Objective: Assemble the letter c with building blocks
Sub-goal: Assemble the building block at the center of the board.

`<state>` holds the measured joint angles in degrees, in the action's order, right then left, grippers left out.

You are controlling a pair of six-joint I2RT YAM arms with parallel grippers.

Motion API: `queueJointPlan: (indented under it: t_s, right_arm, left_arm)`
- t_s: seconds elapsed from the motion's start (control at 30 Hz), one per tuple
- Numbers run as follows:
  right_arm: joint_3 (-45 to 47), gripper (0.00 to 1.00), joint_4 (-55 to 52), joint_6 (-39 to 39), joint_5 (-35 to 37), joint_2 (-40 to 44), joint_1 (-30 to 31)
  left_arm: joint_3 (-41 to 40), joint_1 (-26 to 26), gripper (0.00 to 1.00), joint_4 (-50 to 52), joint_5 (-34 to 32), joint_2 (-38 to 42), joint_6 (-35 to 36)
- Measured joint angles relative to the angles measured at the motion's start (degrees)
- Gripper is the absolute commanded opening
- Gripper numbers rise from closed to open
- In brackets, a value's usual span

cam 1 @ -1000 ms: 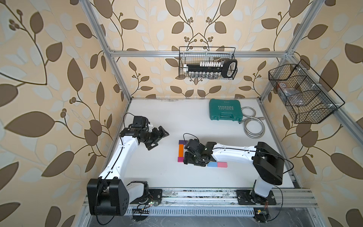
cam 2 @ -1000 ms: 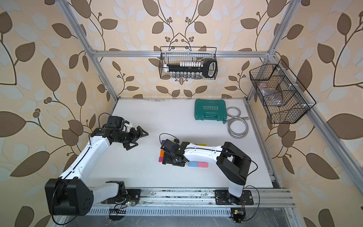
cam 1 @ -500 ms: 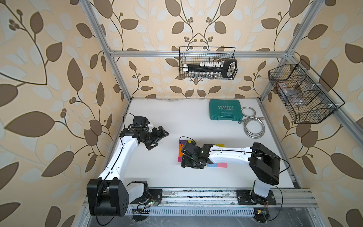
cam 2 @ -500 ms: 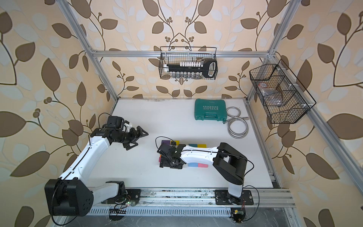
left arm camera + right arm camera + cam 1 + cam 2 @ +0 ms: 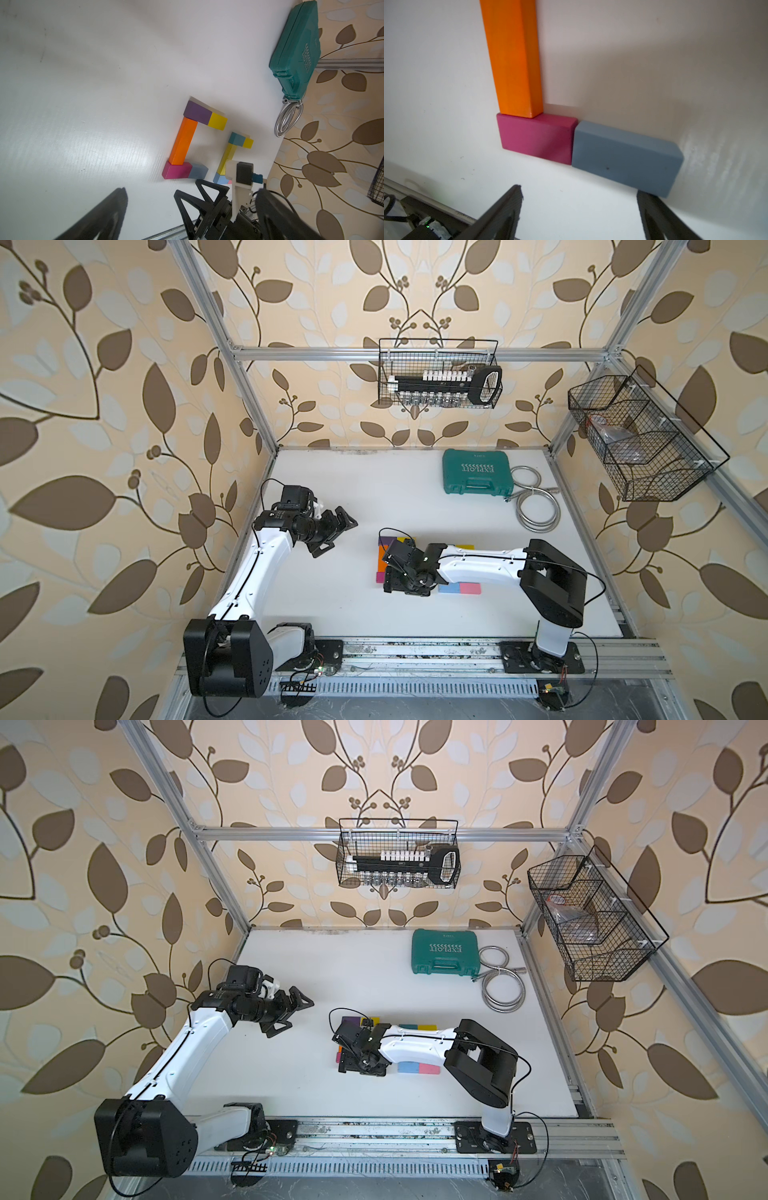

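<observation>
Just above the tabletop (image 5: 353,489), the right tool (image 5: 579,190) stands spread wide and empty, one finger just beside the grey-blue block (image 5: 625,155). That block abuts the magenta block (image 5: 535,139), which meets the orange bar (image 5: 512,58). The purple block (image 5: 197,112) and yellow block (image 5: 217,121) cap its far end, forming a C. The left tool (image 5: 336,539) gapes empty, well apart.

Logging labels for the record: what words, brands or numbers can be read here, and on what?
"EXPLOIT", beside a row of chevrons, on the green tool case, upside down in both top views.
Small mark near the case's far edge: too small to read.
Building blocks: no text.
</observation>
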<state>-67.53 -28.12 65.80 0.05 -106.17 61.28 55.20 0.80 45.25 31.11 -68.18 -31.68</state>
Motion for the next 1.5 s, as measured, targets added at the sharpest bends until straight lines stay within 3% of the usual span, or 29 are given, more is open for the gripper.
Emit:
queueJointPlan:
  t_s: [1.17,1.5]
  right_arm:
    - [-0.83,0.85,-0.55,-0.68,0.13,1.73,-0.81]
    - [1.44,0.86,-1.14,-0.96,0.48,5.2,-5.07]
  left_arm:
    - [0.0,0.0,0.99,0.0,0.0,0.0,-0.02]
    - [0.0,0.0,0.99,0.02,0.0,0.0,-0.02]
